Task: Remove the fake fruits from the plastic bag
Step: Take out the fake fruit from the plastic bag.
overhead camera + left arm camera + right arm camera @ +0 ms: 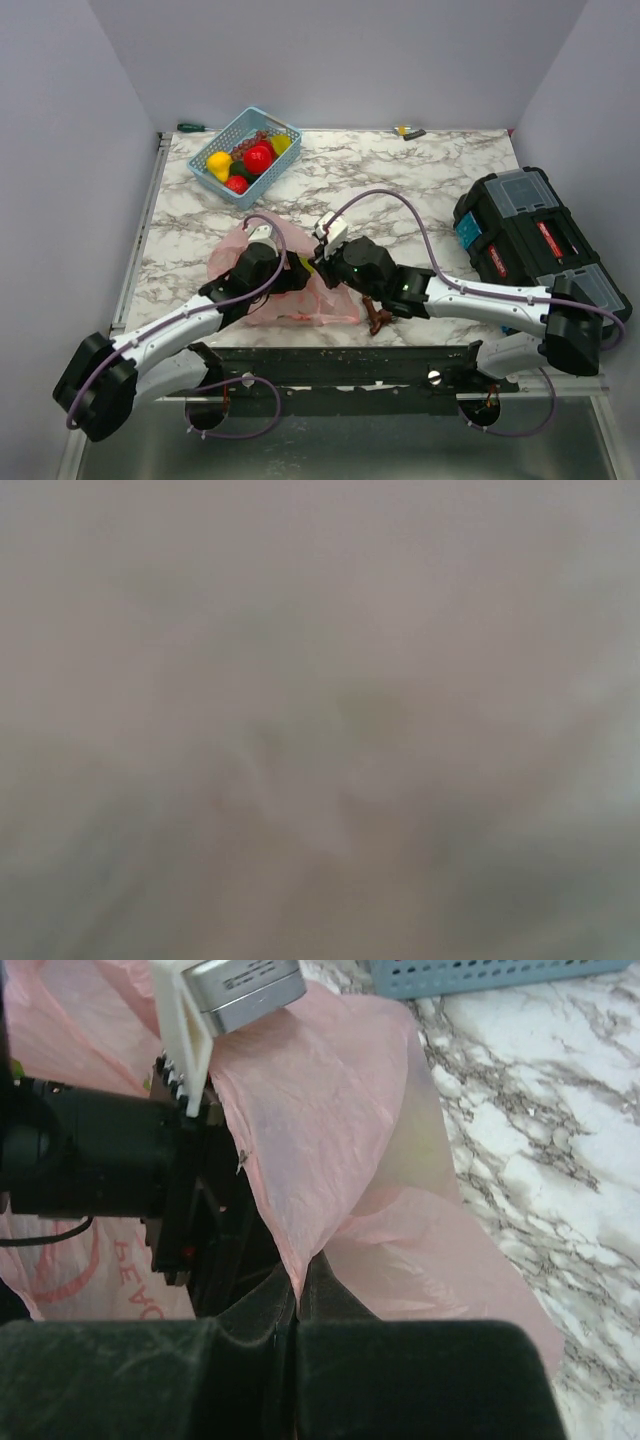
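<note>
Between the closed fingers of the right claw (298,1298) a fold of the pink plastic bag (330,1130) is pinched; the jaws meet on the film with no gap. Just to its left, the left claw (290,272) is pushed against the same bag. Its fingers are hidden by the film and its wrist view is a grey-pink blur, so I cannot tell how far it is open. The bag lies crumpled on the marble tabletop (420,180) near the front edge, beneath both claws; its contents cannot be made out. At back left, just behind the bag, a light blue basket (213,180) holds the fake fruits (258,157): red and yellow ones and a yellow-green one. A small brown piece (378,318) lies just right of the bag. A black toolbox (530,235) occupies the right side.
</note>
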